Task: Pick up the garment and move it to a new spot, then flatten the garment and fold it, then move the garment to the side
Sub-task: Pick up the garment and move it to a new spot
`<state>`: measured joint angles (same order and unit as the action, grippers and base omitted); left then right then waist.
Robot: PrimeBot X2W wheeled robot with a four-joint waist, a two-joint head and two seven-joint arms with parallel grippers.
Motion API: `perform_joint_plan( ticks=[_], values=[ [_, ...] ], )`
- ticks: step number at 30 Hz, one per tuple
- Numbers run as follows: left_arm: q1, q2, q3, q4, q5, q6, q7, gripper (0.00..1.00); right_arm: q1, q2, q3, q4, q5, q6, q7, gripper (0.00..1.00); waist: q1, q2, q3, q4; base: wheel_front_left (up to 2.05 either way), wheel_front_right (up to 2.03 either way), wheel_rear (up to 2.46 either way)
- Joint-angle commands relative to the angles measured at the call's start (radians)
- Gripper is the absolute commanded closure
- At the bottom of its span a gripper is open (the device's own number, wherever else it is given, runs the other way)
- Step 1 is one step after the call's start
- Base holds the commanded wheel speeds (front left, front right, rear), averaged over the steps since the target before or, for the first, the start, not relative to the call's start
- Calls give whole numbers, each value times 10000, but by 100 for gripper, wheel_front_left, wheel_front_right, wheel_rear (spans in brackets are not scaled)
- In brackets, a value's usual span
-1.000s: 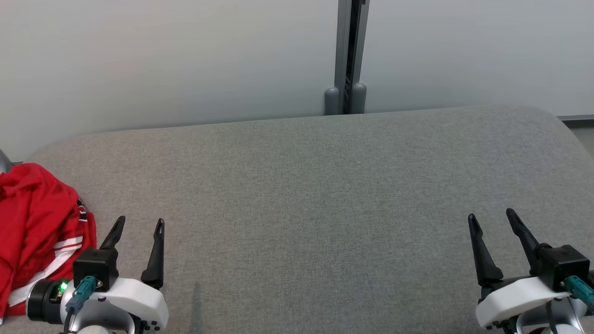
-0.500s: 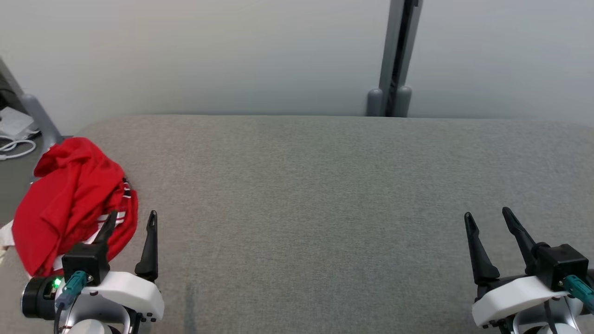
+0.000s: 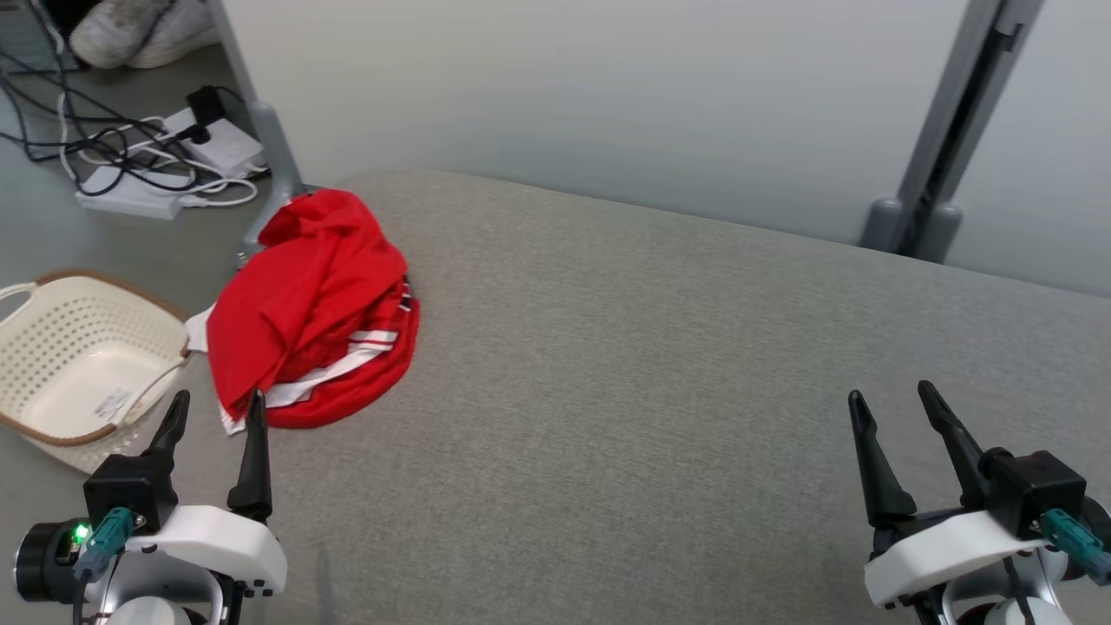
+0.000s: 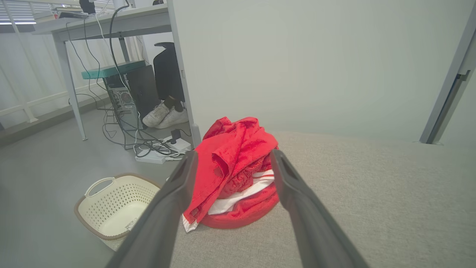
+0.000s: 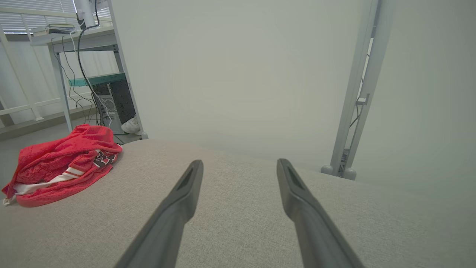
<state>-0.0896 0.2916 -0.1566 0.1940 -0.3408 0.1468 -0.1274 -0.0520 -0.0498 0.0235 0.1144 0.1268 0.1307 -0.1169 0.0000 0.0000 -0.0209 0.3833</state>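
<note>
First step, and nothing is picked up yet. The garment (image 3: 312, 304) sits in a crumpled red heap with white stripes at the table's (image 3: 651, 391) far left corner, and its edge hangs right at the table's left side.

The left gripper (image 3: 218, 398) is over the table's near left part with its fingers spread wide and nothing between them. In the left wrist view the heap sits framed dead centre between those two fingers, a little ahead of the tips, so I'd call this the line-up for the grab. The right gripper (image 3: 890, 391) is over the table's near right part, fingers just as wide apart, holding nothing, well away from the action.

What next? My read is that the left arm must reach forward and down into the heap and pinch a good bunch of cloth, preferably a top fold and not the white hem trailing at the near edge. Then it lifts and carries the garment toward the table's bare middle, where there's room to flatten and fold. The pile is loose and layered, so a shallow pinch could drag up one layer and leave the rest behind.

Now the containers. A cream basket (image 3: 61, 334) stands on the floor just off the table's left side. All I can see inside is a small label on its bottom, and no clothing.
</note>
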Motion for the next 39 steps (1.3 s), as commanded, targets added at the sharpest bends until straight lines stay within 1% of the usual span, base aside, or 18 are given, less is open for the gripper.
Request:
perform_joint_plan(
  ticks=[1,5,8,20,24,27,30,33,36,37,39],
  values=[
    [-44,40,48,-4,-39,41,-45,0,-75,-29,49,36,103,0,-101,0,0,0,22,541,0,0,0],
    [-46,83,65,9,-95,46,-85,0,-148,-35,105,113,138,0,-156,0,0,0,33,1017,0,0,0],
    [35,76,64,-13,-127,70,-122,0,-157,-36,128,169,206,0,-194,0,0,0,25,1219,0,0,0],
    [89,81,174,-60,-350,172,-189,0,-344,-37,283,339,252,-1,-184,0,0,0,59,1262,0,0,0],
    [2,73,166,-111,-384,201,-167,0,-365,-36,247,349,266,-1,-168,0,0,0,71,1271,0,0,0],
    [-330,183,236,-171,-427,173,-97,0,-356,-36,192,320,275,0,-148,0,0,0,97,1289,0,0,0],
    [-909,285,160,-232,-409,32,116,0,-272,-35,144,228,223,-1,-99,0,0,0,155,1267,0,0,0],
    [-1701,501,91,-53,-233,-5,435,0,-359,-42,267,54,273,-1,39,0,0,0,463,1031,0,0,0],
    [-2649,378,-19,570,-558,-304,867,0,-519,-42,264,-103,96,-1,191,0,0,0,881,685,0,0,0],
    [-2933,467,31,943,-650,-420,1033,0,-630,-39,335,-167,58,0,251,0,0,0,1073,504,0,0,0],
    [-3523,385,75,1852,-1054,-790,1372,0,-811,-45,377,-247,-2,0,340,0,0,0,1383,203,0,0,0]
  ],
)
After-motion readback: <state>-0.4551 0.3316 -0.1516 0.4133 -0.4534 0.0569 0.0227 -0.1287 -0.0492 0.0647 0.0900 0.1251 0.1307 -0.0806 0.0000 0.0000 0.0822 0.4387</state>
